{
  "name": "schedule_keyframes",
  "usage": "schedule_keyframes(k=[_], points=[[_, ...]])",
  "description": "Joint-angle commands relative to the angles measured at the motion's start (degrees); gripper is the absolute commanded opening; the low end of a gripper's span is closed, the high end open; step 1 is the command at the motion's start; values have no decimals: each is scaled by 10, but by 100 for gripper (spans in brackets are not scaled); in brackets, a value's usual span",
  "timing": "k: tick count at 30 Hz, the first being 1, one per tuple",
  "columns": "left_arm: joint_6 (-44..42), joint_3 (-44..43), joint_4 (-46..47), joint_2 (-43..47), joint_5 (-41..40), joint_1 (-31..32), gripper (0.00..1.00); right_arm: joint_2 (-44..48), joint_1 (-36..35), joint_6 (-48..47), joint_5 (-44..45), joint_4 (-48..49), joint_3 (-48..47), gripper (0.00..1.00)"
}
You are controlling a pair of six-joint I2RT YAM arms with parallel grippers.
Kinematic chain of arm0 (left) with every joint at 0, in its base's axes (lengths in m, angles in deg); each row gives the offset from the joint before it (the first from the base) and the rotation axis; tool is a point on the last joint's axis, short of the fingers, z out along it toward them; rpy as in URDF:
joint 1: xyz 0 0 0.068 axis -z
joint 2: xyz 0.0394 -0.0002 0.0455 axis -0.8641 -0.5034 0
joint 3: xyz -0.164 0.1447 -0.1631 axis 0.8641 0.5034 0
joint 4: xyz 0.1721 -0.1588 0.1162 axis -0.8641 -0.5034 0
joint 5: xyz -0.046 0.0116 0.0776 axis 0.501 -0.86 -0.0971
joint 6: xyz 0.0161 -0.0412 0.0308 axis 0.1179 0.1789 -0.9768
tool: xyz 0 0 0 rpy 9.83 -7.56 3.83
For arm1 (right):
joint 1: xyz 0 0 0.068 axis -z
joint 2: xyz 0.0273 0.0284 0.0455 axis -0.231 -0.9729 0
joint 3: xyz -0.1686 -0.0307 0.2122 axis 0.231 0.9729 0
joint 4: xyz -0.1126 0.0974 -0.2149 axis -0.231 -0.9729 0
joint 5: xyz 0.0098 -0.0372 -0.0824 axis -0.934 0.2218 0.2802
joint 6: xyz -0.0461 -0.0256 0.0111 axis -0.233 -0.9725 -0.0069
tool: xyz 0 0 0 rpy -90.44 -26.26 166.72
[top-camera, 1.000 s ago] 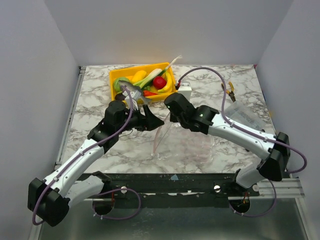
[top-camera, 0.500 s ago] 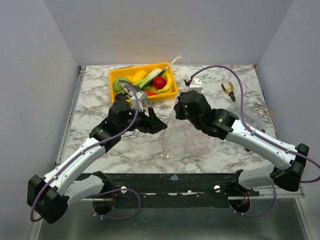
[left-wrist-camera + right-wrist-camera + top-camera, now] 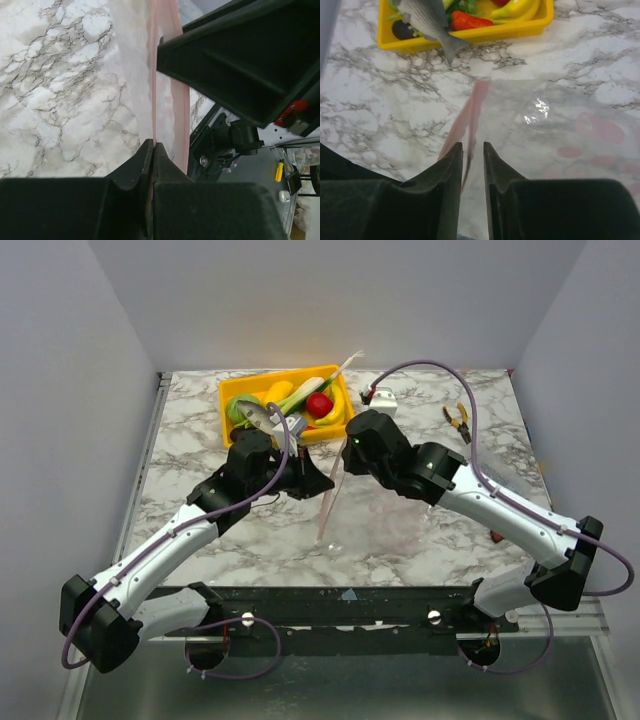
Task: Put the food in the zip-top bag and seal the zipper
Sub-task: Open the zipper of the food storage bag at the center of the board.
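Top external view shows the left gripper [image 3: 318, 481] and the right gripper [image 3: 345, 458] close together above the marble table [image 3: 200, 530], just in front of the yellow tray [image 3: 228, 390]. Between them the pink zipper [image 3: 329, 512] is lifted off the table and slants down to the near side. The rest of the clear zip-top bag [image 3: 395, 525] lies flat under the right arm. In the left wrist view the jaws are closed on the zipper. In the right wrist view the jaws stand a narrow gap apart with the strip running between them, and I cannot tell if they press it. The grey fish [image 3: 260, 420], the red round fruit [image 3: 319, 405] and the banana [image 3: 520, 10] lie in the tray, none in the bag. Compared with half a second ago, both grippers are a little nearer to the tray and to each other, and the food is unchanged.
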Motion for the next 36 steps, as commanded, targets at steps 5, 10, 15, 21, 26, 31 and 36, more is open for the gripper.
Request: schedule_keyframes(k=[5,10,15,21,26,31,36], points=[[45,-25,28,-1,-40,4,0,-29,-7,92,21,-108,2,31],[51,-31,20,-7,-54,4,0,-21,-14,99,8,-97,17,18],[62,-37,19,-18,-61,4,0,-20,-15,84,-6,-72,31,26],[60,-60,-59,-37,-148,-1,0,10,-15,91,137,-156,19,1],[51,-57,-64,-56,-136,-10,0,69,-15,84,176,-154,47,1],[98,-67,3,-104,-43,-7,0,75,-15,72,160,-147,61,0],[98,-98,15,-146,-21,-6,21,78,-16,60,175,-167,53,0]])
